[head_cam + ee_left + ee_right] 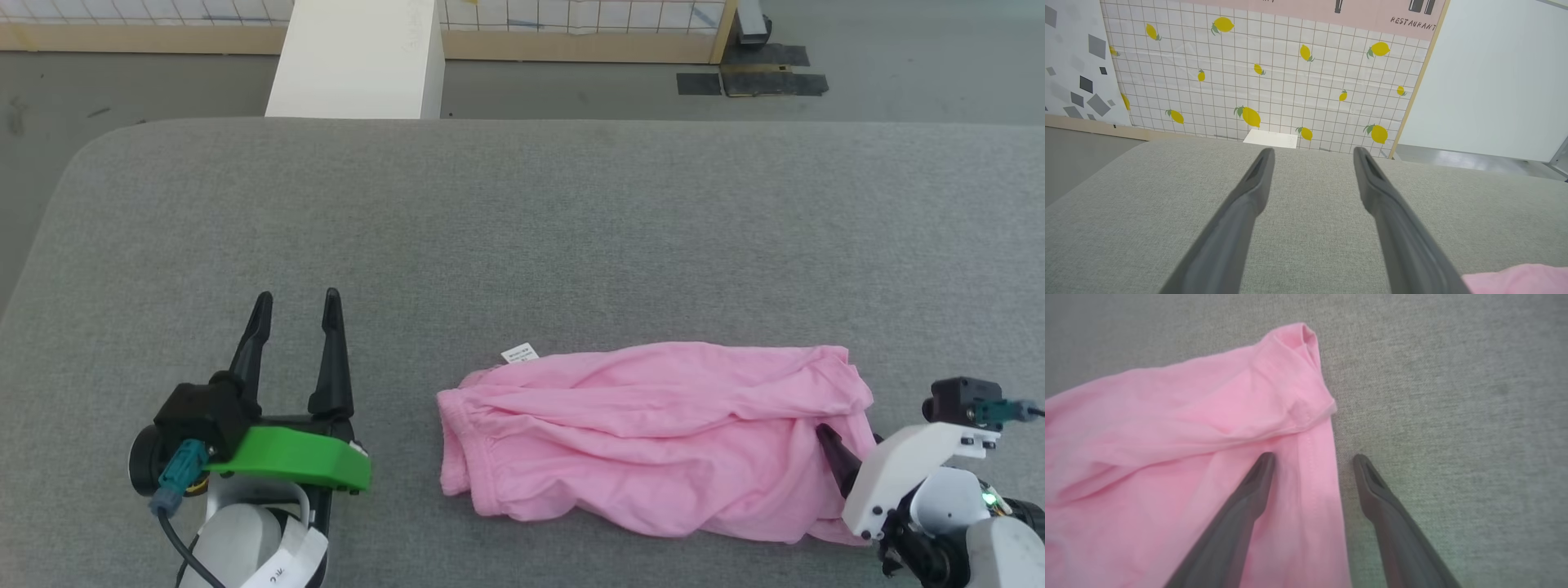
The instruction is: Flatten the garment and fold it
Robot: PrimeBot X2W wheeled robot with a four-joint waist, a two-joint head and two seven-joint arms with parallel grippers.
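Note:
The garment [653,441] is a wrinkled light pink cloth lying crosswise on the grey padded surface [522,212]. Its gathered waistband is at the left end, where a small white label [520,354] sticks out. My right gripper [849,433] is open at the cloth's right end. In the right wrist view one finger [1249,498] lies over the pink hem [1314,477], the other over bare grey fabric, and nothing is pinched in my right gripper [1312,457]. My left gripper [294,306] stands open and empty well left of the cloth. In the left wrist view, a pink corner [1515,279] shows beside my left gripper [1312,153].
A white block [359,57] stands just beyond the surface's far edge. Behind it is a tiled wall panel with lemons [1274,81]. Black tape patches [751,82] mark the floor at the far right. The surface's rounded corner [82,163] is at the far left.

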